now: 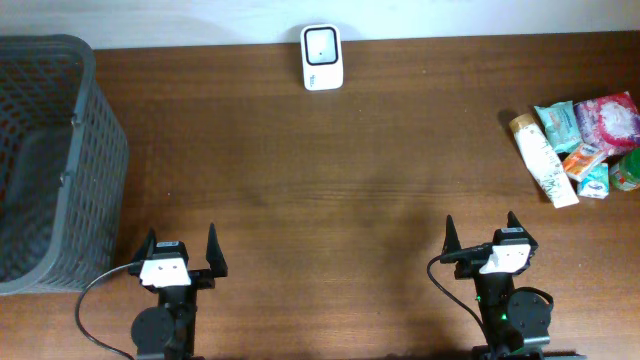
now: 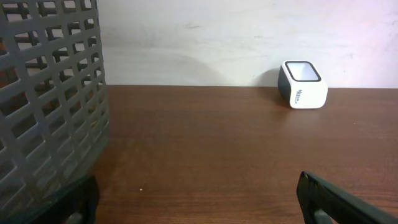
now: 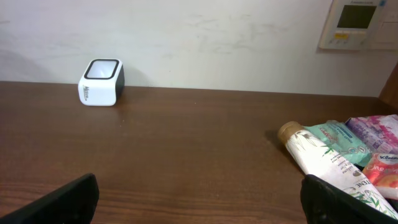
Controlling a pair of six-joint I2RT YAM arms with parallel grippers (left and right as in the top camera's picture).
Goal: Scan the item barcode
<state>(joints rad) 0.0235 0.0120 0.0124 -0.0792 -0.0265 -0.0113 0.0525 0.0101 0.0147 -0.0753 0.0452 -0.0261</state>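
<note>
A white barcode scanner (image 1: 322, 57) with a dark window stands at the table's far edge, also seen as the scanner (image 2: 302, 84) in the left wrist view and the scanner (image 3: 101, 82) in the right wrist view. Several items lie in a pile at the right: a white tube (image 1: 543, 160), a teal packet (image 1: 558, 124), a pink packet (image 1: 610, 118). From the right wrist the tube (image 3: 323, 160) lies close ahead on the right. My left gripper (image 1: 181, 246) and right gripper (image 1: 481, 231) rest open near the front edge, holding nothing.
A dark grey mesh basket (image 1: 95, 180) stands at the left, close beside the left gripper; its wall (image 2: 50, 106) fills the left of that wrist view. A wall panel (image 3: 359, 23) hangs behind the table at the right.
</note>
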